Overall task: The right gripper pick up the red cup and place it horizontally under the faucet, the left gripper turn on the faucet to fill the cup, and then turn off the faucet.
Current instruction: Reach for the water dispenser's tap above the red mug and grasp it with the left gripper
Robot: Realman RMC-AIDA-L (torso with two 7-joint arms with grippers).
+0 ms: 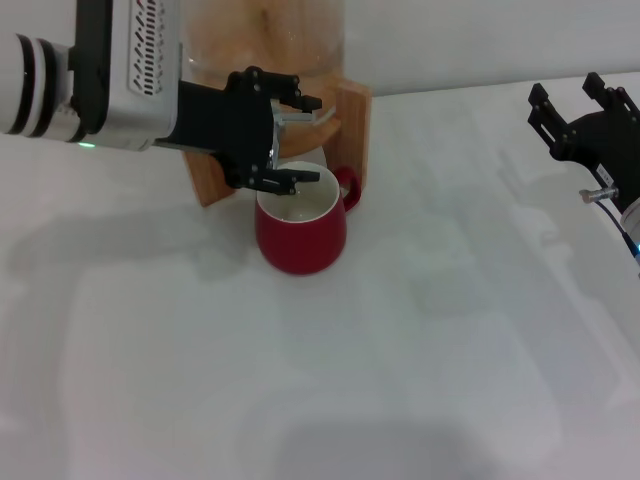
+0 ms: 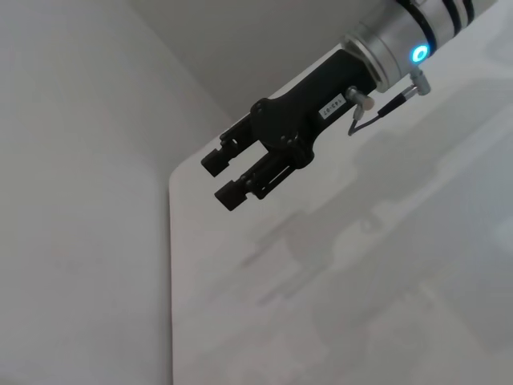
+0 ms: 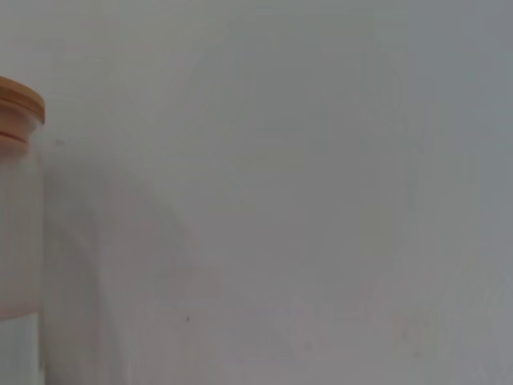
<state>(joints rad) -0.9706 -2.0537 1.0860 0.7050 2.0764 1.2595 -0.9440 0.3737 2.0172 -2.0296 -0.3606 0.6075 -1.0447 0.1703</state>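
While the left gripper (image 1: 296, 140) reaches in from the left, its black fingers sit spread around the faucet (image 1: 290, 118), one pair above by the lever, one pair below at the cup rim; can't tell if they actually press the lever. Cup (image 1: 300, 230) stands upright on the white table (image 1: 400, 350), directly under the faucet, touching the dispenser's wooden stand (image 1: 352, 125), handle toward the stand. Liquid inside can't be made out. Far right, well apart from the cup, the right gripper (image 1: 580, 105) hangs above the table, fingers parted, holding nothing; the left wrist view shows it (image 2: 223, 178) the same.
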